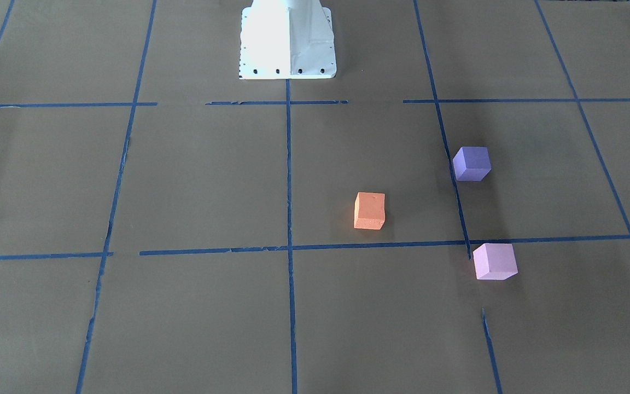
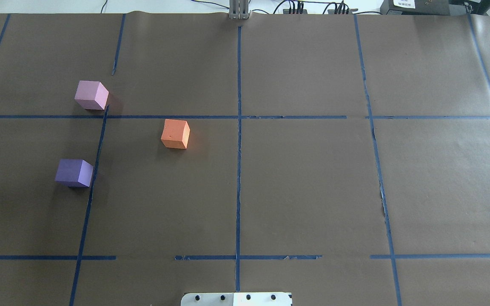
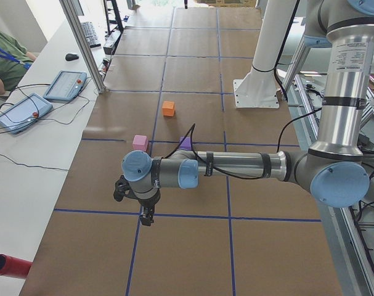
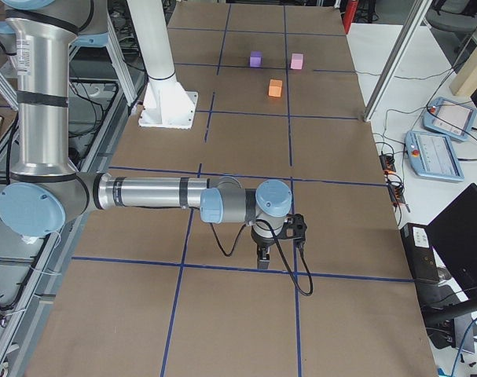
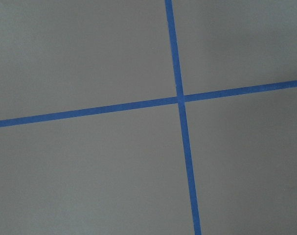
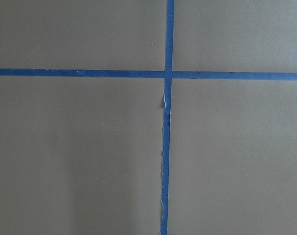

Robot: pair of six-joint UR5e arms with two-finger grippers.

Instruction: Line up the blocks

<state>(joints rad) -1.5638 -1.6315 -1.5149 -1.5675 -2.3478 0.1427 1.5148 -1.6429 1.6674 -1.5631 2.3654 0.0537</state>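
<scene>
Table (image 2: 313, 191): matte brown paper, blue tape grid (image 2: 239, 170). Three matte foam cubes, sharp-edged, all apart, in overhead view's left half. Orange cube (image 2: 175, 134); pink cube (image 2: 91, 95) at its 10 o'clock; purple cube (image 2: 74, 172) at its 8 o'clock. Left pincer (image 3: 146, 216), right pincer (image 4: 263, 259): over bare paper, well apart from cubes; cannot tell whether wide or narrow.

The pale pink-lilac block (image 2: 91, 95) is sitting flat on the tabletop (image 2: 304, 182), toward its left edge and farthest from the robot. The violet-purple block (image 2: 74, 173) is resting nearer the robot's edge. The orange block (image 2: 175, 134) is lying closer to the middle. All three are standing well apart, forming a triangle.
</scene>
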